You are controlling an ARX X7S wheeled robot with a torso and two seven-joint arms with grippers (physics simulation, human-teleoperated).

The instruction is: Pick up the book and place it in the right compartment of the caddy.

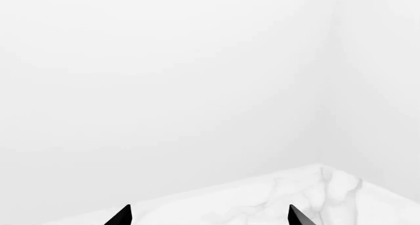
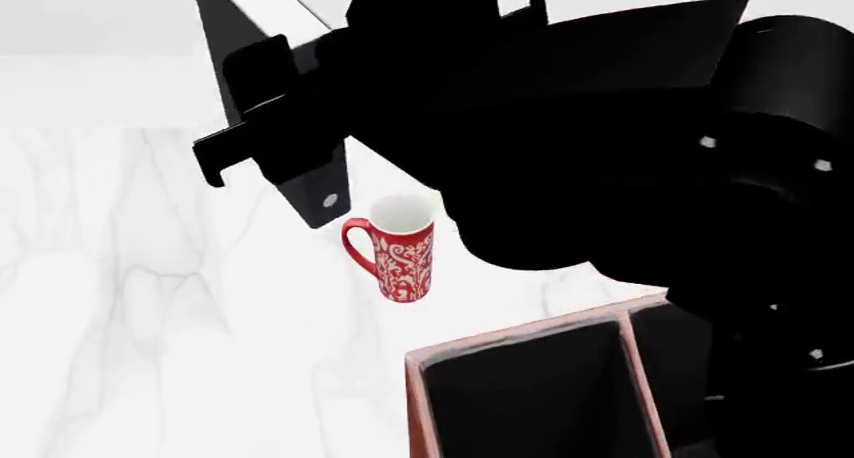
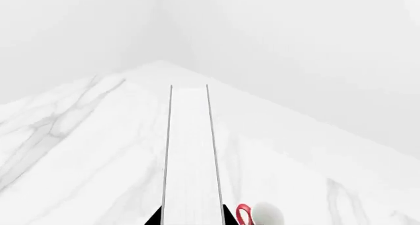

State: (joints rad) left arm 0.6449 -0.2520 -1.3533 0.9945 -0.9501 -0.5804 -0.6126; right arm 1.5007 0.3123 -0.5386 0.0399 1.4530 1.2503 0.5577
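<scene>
Right fingers [image 3: 192, 220]: clamped on the book [image 3: 190, 156], page edges running out between them.
Left fingers [image 1: 208, 216]: spread, nothing between.
Book: aloft over the table [image 2: 160, 308], apparently beyond the mug [image 2: 396, 246].
Caddy [image 2: 534, 378]: nearer, below.

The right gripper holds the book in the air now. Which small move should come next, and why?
Probably carry the book sideways toward the caddy. The right gripper grips it lifted above the marble table, roughly over the red mug, while the caddy's open compartments lie nearer the robot and further right.
</scene>
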